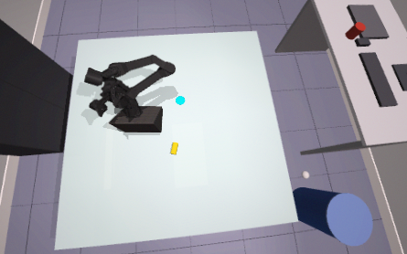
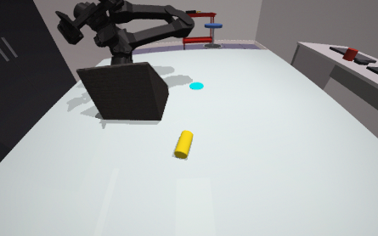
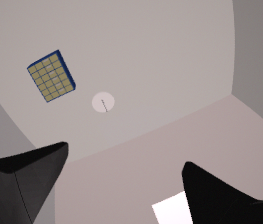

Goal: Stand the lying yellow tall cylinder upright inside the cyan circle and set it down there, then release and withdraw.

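Note:
The yellow tall cylinder lies on its side on the pale table top. The cyan circle is a small flat disc farther back, with nothing standing on it. My gripper is open and empty, with the fingers wide apart in the wrist view. It is raised at the left of the table, away from both the cylinder and the circle. The wrist view faces the walls and shows neither of them.
A dark block stands left of the line between cylinder and circle, close in front of the arm. A black cabinet stands beyond the left edge. A desk is off to the right.

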You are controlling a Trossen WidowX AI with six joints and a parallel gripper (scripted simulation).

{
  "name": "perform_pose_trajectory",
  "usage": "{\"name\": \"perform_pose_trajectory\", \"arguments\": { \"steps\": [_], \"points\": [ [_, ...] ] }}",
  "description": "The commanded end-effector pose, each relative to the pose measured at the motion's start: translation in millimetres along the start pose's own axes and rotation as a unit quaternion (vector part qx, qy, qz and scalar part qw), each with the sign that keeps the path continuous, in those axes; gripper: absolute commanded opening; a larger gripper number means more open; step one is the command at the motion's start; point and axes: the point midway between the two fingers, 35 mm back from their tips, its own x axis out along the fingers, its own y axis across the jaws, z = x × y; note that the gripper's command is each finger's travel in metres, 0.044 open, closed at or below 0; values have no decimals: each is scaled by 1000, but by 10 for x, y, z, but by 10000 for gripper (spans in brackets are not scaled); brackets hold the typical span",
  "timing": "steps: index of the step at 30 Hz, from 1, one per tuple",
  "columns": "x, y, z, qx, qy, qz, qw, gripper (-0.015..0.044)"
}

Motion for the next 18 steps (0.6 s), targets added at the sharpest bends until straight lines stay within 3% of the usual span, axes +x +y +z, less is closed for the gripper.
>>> {"name": "perform_pose_trajectory", "arguments": {
  "steps": [1,4,18],
  "points": [
    [6,-4,4,-3,-2,-2,1000,374],
    [67,-50,47,-55,-30,-23,998,309],
    [232,-232,95,-380,-115,-133,908,309]
  ]
}}
